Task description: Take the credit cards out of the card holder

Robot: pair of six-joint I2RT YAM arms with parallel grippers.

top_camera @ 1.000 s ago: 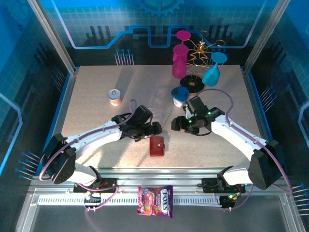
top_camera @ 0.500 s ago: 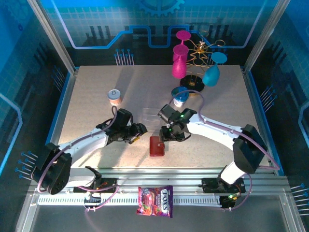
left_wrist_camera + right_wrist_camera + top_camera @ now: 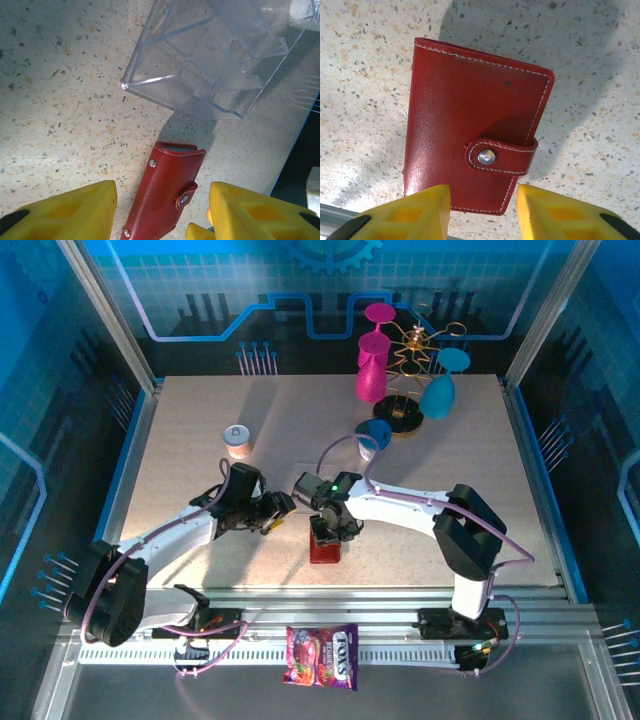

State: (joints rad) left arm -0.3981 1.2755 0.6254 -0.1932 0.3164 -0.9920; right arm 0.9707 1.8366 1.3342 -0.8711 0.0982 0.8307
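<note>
The card holder (image 3: 325,545) is a small dark red wallet lying shut on the speckled table near the front edge, its snap tab (image 3: 502,157) fastened. The credit cards are hidden inside it. My right gripper (image 3: 334,526) hovers right over the holder (image 3: 470,115), open, and its yellow fingers (image 3: 410,215) frame the holder's near edge without touching it. My left gripper (image 3: 283,508) is just left of the holder, open. In the left wrist view the holder (image 3: 167,192) lies between the left gripper's (image 3: 160,215) yellow fingertips (image 3: 65,210), with gaps on both sides.
A clear acrylic tray (image 3: 210,55) stands just beyond the holder. A small can (image 3: 237,440) sits at the back left. A blue cup (image 3: 372,432) and a gold rack (image 3: 405,365) with pink and teal glasses stand at the back. A candy bag (image 3: 322,655) lies on the front rail.
The right arm swung left and now sits over the card holder. The left gripper drew back left. Both pairs of jaws narrowed.
</note>
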